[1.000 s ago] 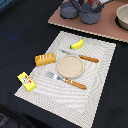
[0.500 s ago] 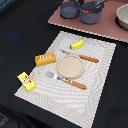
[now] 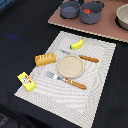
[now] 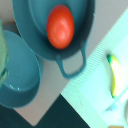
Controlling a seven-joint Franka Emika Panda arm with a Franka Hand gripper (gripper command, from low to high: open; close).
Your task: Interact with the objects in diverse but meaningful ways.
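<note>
From where I hang, my wrist camera looks straight down on the tomato (image 4: 60, 26), which sits inside a grey-blue pot (image 4: 30, 40) with a loop handle; a second, empty grey-blue pot (image 4: 20, 75) stands just beside it. My own fingers appear in neither view, so I cannot tell how wide my jaws stand or whether they hold anything. In the exterior view the pot (image 3: 91, 14) with the tomato (image 3: 87, 11) stands on a brown board (image 3: 75, 22) beyond the far edge of the woven placemat (image 3: 95, 85), and everything else I might work with lies on that placemat: the banana (image 3: 77, 44) near its far edge, closest to the pot; the bread loaf (image 3: 45, 59) just beside the round plate (image 3: 69, 66) at the mat's middle; the yellow block (image 3: 26, 81) at the corner farthest from the pot. A knife (image 3: 82, 57) and a fork (image 3: 67, 81) flank the plate. If the tomato is my target, the risks come from the pot: its walls crowd the fruit, so a descent slightly off centre could land a finger on the rim and tip or shove the pot into its neighbour. The tomato is round and smooth, so a squeeze off its widest part could squirt it sideways against the wall.
</note>
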